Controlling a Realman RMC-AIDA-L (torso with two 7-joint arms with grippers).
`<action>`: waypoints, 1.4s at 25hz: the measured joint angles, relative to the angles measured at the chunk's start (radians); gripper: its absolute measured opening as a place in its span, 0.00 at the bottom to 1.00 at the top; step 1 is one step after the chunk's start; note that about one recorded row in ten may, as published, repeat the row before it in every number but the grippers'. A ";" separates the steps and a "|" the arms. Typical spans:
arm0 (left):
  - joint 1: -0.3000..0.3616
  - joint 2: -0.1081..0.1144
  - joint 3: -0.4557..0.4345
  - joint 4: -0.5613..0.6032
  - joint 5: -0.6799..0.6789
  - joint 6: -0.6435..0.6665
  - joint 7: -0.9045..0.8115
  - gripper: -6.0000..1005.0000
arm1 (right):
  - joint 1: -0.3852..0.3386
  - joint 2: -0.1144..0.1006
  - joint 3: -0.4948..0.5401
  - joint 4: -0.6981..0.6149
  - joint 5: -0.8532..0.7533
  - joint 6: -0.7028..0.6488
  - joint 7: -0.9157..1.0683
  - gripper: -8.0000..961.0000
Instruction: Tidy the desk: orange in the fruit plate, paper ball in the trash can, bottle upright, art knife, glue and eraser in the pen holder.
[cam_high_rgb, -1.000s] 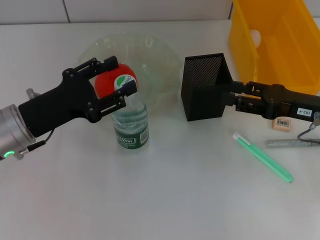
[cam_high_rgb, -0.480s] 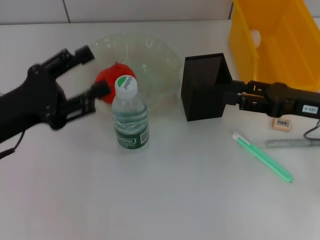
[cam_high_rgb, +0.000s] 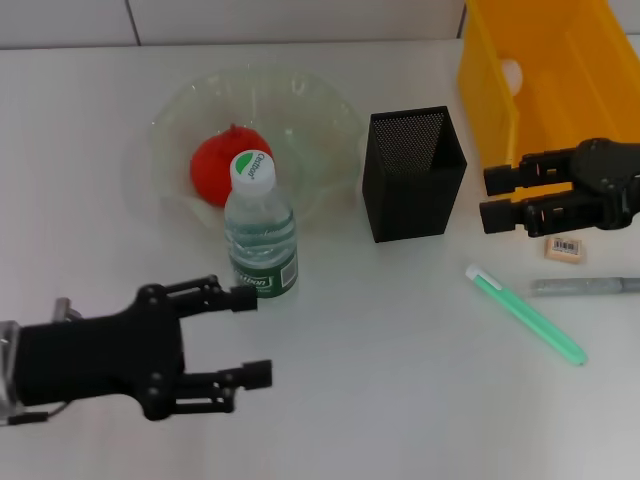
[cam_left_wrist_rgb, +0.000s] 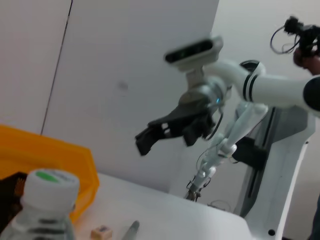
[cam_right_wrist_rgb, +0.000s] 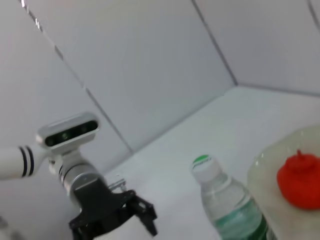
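- In the head view, the bottle (cam_high_rgb: 261, 232) stands in front of the orange (cam_high_rgb: 219, 165) and covers its lower right part.
- The trash can (cam_high_rgb: 545, 80) runs off the top and right edges.
- The art knife (cam_high_rgb: 585, 286) is cut off at the right edge.
- The eraser (cam_high_rgb: 564, 247) label is too small to read.
- The left arm runs off the left edge.

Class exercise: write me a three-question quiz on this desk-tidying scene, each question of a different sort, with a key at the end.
1. True or false: the orange lies in the fruit plate.
2. The bottle is: A) upright B) lying down C) inside the trash can.
3. Name the three items not yet in the pen holder.

Key: 1 true. 2 A. 3 glue, art knife, eraser.
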 joint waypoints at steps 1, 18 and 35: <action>0.004 -0.009 0.002 -0.001 0.015 -0.026 0.014 0.80 | 0.008 -0.011 -0.045 -0.056 -0.011 -0.008 0.072 0.75; -0.044 -0.024 0.088 -0.107 0.037 -0.190 0.049 0.80 | 0.066 0.044 -0.667 -0.343 -0.607 0.234 0.645 0.74; -0.057 -0.023 0.111 -0.110 0.037 -0.223 0.049 0.80 | 0.117 0.047 -0.855 -0.161 -0.628 0.453 0.731 0.74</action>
